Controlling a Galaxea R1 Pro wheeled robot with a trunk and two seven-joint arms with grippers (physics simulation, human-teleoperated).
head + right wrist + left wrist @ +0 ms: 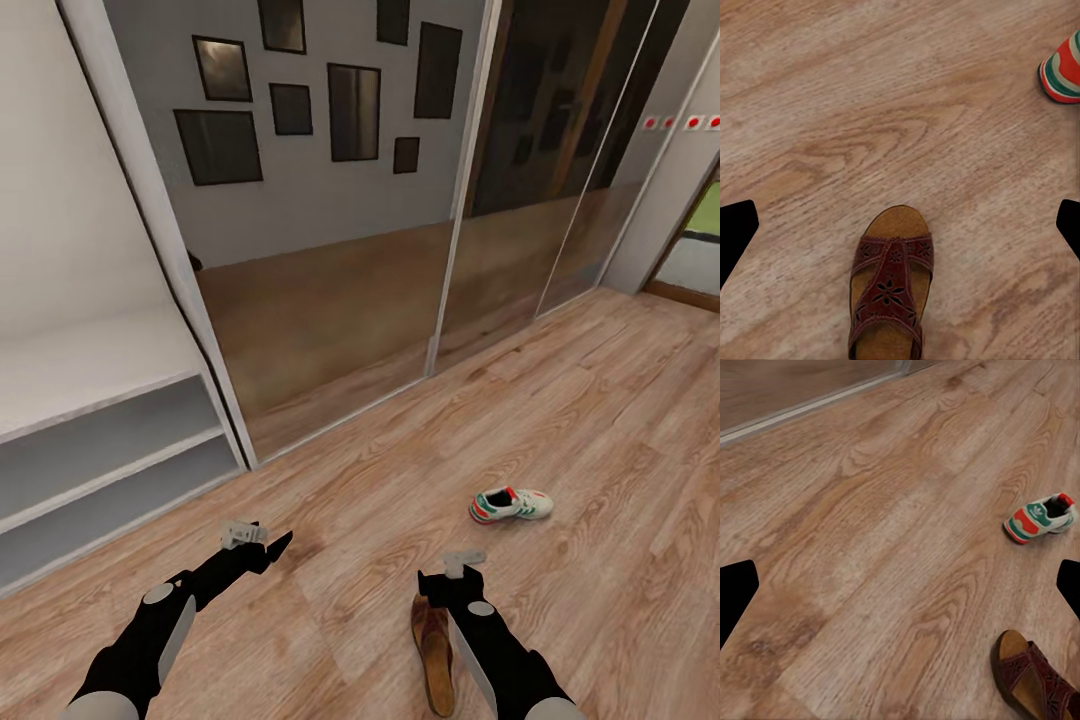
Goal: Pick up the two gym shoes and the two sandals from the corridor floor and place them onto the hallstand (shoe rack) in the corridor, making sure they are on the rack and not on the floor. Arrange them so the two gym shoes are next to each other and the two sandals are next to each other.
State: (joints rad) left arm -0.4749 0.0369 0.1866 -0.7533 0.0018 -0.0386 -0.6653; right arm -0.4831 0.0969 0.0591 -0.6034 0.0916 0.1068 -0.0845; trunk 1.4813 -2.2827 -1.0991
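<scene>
One gym shoe [510,505], white with green stripes and a red-orange heel, lies on its own on the corridor floor [360,500]; it also appears in the left wrist view [1041,519] and its heel in the right wrist view [1062,69]. A brown sandal [433,655] lies on the floor directly under my right gripper [447,580], which hangs open above its toe end [891,262]. My left gripper [268,545] hovers open over bare planks, with the sandal's toe [1031,675] off to one side. The hallstand [90,370] stands at the left. The second shoe and second sandal are out of view.
Mirrored sliding wardrobe doors [330,300] run along the wall behind the floor, their rail [330,425] meeting the hallstand's right side. A doorway [700,240] opens at the far right. Open wood floor stretches between the hallstand and the shoe.
</scene>
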